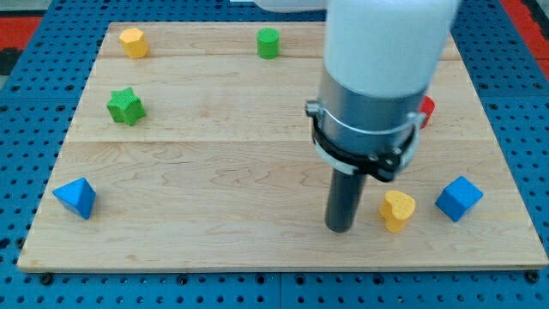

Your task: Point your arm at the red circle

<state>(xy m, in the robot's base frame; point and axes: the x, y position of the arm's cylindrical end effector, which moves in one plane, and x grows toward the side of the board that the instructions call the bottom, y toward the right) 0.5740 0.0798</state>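
Note:
A red block shows only as a sliver at the view's right, mostly hidden behind the arm's grey body; its shape cannot be made out. My tip rests on the wooden board near the view's bottom, well below and left of the red block. A yellow heart-shaped block lies just right of the tip, a small gap apart.
A blue cube sits right of the yellow heart. A blue triangle block is at the bottom left. A green star, a yellow block and a green cylinder lie at the left and top.

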